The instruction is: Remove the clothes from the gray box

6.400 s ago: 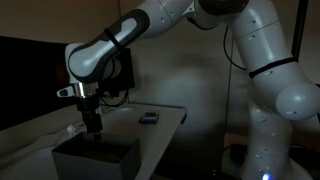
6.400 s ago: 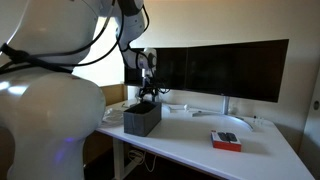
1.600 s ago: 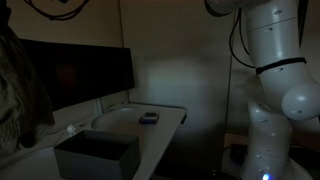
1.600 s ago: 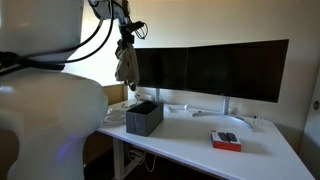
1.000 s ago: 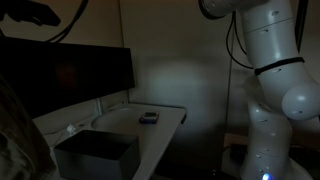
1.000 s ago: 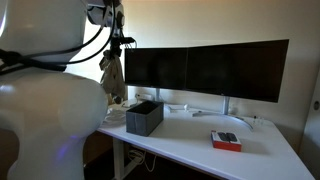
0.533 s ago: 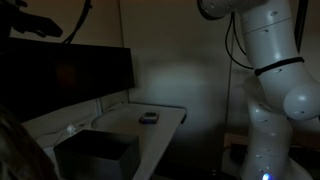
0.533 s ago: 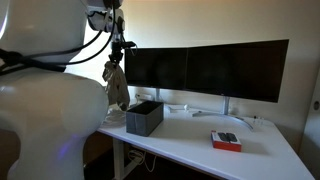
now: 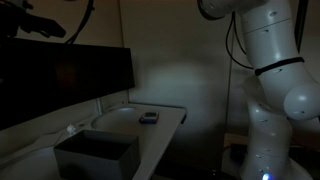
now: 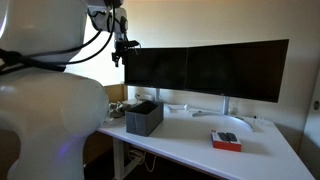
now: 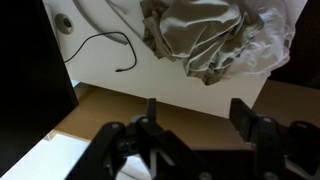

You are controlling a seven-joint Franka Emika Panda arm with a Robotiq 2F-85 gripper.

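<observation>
The gray box (image 9: 95, 155) stands open on the white desk; it also shows in an exterior view (image 10: 143, 117). Its inside looks dark and I see no cloth in it. My gripper (image 11: 197, 110) is open and empty, held high above the desk's end, and it shows in one exterior view (image 10: 119, 52) (image 9: 42, 28). The crumpled beige clothes (image 11: 205, 38) lie on the white desk top, seen from above in the wrist view, below and apart from my jaws. They also show in an exterior view, beside the box.
Two dark monitors (image 10: 205, 72) stand along the back of the desk (image 10: 190, 135). A red flat object with a small device (image 10: 226, 140) lies at the far end. A black cable (image 11: 100, 45) lies beside the clothes. The desk edge and brown floor (image 11: 120, 110) are under my gripper.
The clothes hung from my shut gripper beside the box; now they have dropped out of it onto the desk top and the jaws are open.
</observation>
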